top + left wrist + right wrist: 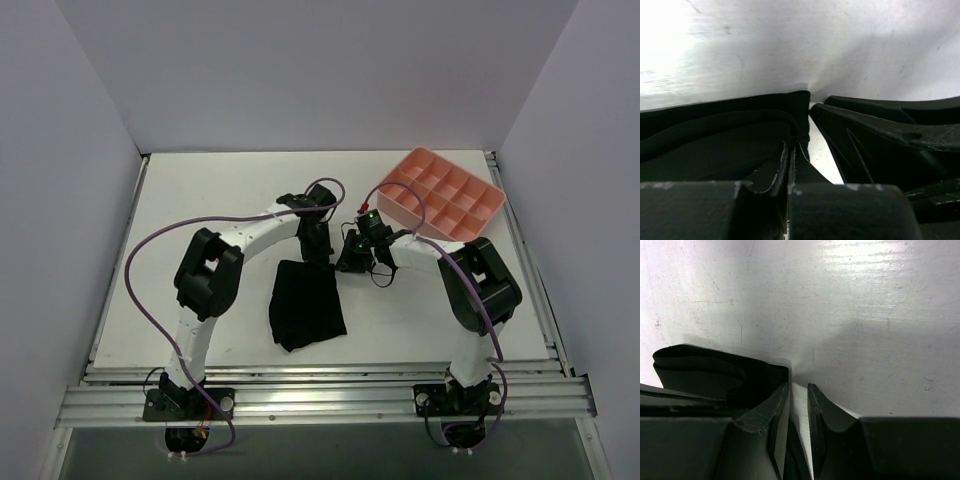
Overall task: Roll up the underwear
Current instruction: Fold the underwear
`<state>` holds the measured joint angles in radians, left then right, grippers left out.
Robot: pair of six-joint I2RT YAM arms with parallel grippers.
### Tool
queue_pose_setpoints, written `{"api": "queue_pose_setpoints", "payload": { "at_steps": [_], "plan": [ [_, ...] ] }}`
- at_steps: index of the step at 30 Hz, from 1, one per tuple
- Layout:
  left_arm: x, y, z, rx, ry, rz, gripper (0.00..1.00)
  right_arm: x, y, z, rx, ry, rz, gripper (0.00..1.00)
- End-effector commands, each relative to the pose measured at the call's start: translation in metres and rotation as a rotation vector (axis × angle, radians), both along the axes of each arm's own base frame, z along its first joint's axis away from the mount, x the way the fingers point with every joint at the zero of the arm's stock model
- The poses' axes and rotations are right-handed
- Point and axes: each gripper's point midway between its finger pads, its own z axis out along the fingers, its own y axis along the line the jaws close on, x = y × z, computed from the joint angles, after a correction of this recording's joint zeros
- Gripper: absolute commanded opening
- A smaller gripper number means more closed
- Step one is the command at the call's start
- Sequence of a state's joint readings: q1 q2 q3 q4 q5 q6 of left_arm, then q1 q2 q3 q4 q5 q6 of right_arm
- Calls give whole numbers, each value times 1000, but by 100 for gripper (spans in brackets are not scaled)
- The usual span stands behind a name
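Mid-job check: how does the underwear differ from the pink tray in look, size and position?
The underwear is matte black; the pink tray is pale pink. The underwear is soft cloth lying flat; the tray is rigid and split into open compartments. The underwear lies near the centre; the tray sits angled at the far right corner. The underwear covers less area than the tray. Both are on the white table.

Light filling a booth
Pale matte walls [320,70] are enclosing a white flat tabletop [200,200]; a silver aluminium rail frame [330,395] is running along its near edge.
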<state>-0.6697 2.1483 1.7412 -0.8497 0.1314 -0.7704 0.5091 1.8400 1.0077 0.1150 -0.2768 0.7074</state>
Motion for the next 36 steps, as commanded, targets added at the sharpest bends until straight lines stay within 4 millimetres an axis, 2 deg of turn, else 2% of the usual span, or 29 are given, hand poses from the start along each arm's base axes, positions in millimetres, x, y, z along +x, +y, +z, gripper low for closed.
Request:
{"api": "queue_pose_setpoints", "payload": {
  "at_steps": [1,8,16,21,31,36],
  "plan": [
    [3,-23,24,-104,-71,-50,2,-5,-4,0,-5,13,-7,18],
    [-2,-19,-3,-60,-15,-49,4,-4,-3,10,14,-6,-8,20],
    [-1,-20,-6,-56,-10,-53,19,-6,-1,27,56,-39,-3,32],
    [0,-20,-4,-57,-16,-56,27,-3,-2,35,65,-43,-26,33],
    [2,-16,2,-62,-34,-65,33,6,8,49,128,-52,-39,34],
    [7,-19,24,-93,-79,-71,39,6,5,49,111,-49,-42,34]
  ]
}}
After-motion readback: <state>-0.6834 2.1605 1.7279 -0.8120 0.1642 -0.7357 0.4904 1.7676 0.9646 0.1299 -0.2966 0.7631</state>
